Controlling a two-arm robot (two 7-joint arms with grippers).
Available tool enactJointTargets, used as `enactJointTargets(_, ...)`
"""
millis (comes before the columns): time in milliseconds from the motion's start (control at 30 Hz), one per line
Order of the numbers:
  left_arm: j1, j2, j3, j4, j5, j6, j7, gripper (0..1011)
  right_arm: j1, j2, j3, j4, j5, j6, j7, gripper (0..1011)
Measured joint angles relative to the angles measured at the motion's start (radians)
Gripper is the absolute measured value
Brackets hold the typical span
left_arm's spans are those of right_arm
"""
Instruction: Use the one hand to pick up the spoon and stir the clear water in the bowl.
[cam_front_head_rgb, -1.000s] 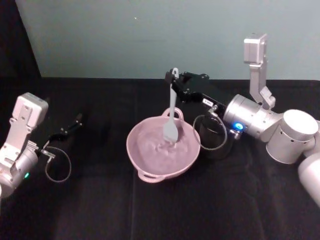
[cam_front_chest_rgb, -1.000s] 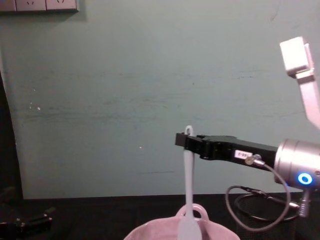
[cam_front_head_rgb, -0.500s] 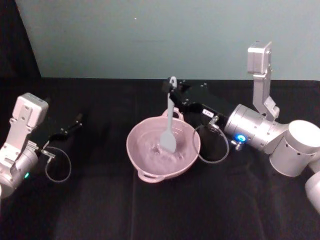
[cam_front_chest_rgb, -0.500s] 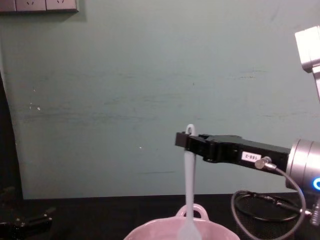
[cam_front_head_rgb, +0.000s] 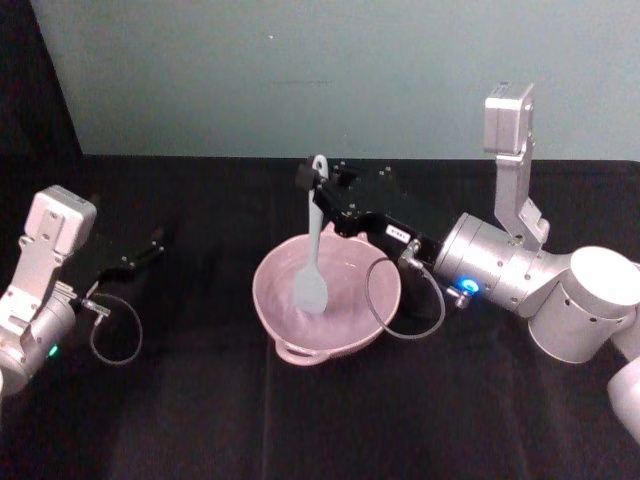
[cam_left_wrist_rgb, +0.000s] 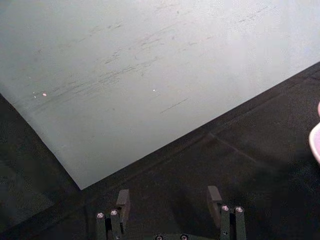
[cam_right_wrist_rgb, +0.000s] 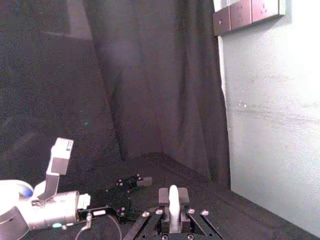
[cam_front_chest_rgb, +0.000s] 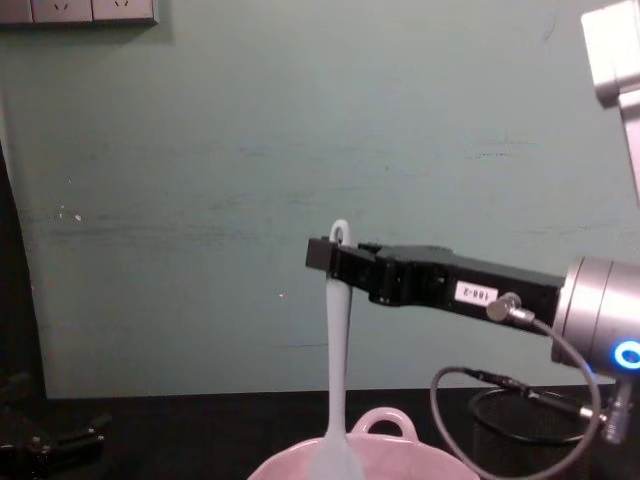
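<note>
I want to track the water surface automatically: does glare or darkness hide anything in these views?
Head view: the bowl reads evenly pale, no strong glare, water barely distinguishable; spoon clear. Chest view: right claw is dark against the bright wall. Right wrist view: dim.

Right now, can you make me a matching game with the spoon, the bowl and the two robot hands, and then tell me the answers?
Things:
1. spoon
2. bowl
3. right gripper
4. left gripper

Places or states:
A. sits on the black table, pale pink
B. rests low at the table's left side, away from the bowl
C. hangs upright with its head down in the bowl
D. shut on the handle's top, above the bowl

Pairs: 1-C, 2-A, 3-D, 4-B
</note>
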Motion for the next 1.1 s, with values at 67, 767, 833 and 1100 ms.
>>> enactJointTargets(67, 0.000, 0.000, 0.000, 0.000, 0.000, 0.000, 0.000, 1011, -0.003, 0.005, 0.002, -0.014, 0.001, 0.004, -0.007, 110)
enactJointTargets(767, 0.000, 0.000, 0.000, 0.000, 0.000, 0.000, 0.000, 1011, -0.037, 0.154, 0.164, -0.248, 0.007, 0.050, -0.149, 110)
enactJointTargets(833, 0.000, 0.000, 0.000, 0.000, 0.000, 0.000, 0.000, 1011, -0.054, 0.167, 0.187, -0.256, 0.006, 0.047, -0.161, 110)
enactJointTargets(1100, 0.000, 0.000, 0.000, 0.000, 0.000, 0.000, 0.000, 1011, -0.096, 0.171, 0.230, -0.214, 0.000, 0.025, -0.181, 110)
